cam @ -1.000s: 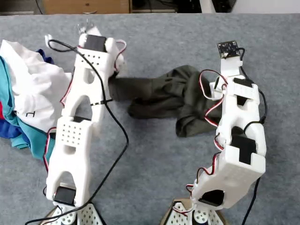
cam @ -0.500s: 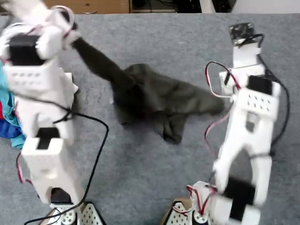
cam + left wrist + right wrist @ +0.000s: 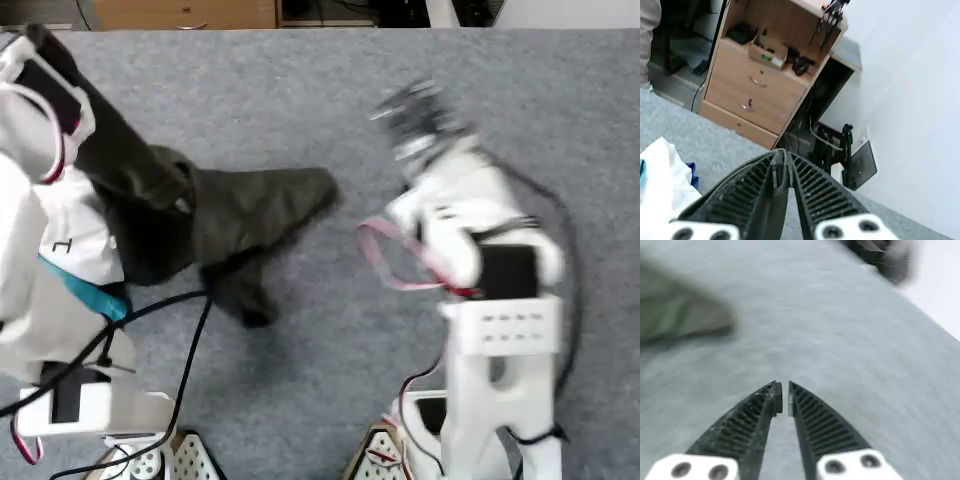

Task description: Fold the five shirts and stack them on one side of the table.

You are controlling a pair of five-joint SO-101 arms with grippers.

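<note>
A dark olive shirt (image 3: pixel 235 205) hangs from my left gripper (image 3: pixel 42 48), which is raised at the far left corner. Its lower part trails across the grey table toward the middle. In the left wrist view the left gripper (image 3: pixel 782 156) is shut on a thin dark fold of that shirt, high above the table. My right gripper (image 3: pixel 412 100) is over the table's middle right, apart from the shirt. In its own view the right gripper (image 3: pixel 785 387) is slightly open with nothing in it, and the olive shirt (image 3: pixel 680 315) lies off to one side.
A heap of other shirts, white (image 3: pixel 80 235) and teal (image 3: pixel 85 290), lies at the left edge under the left arm. A black cable (image 3: pixel 190 350) runs over the grey table (image 3: pixel 320 350). A wooden cabinet (image 3: pixel 765 65) stands behind the table.
The left gripper has lifted and pulled the olive shirt left. The right gripper has let go of the shirt's other end and swung toward the middle of the table.
</note>
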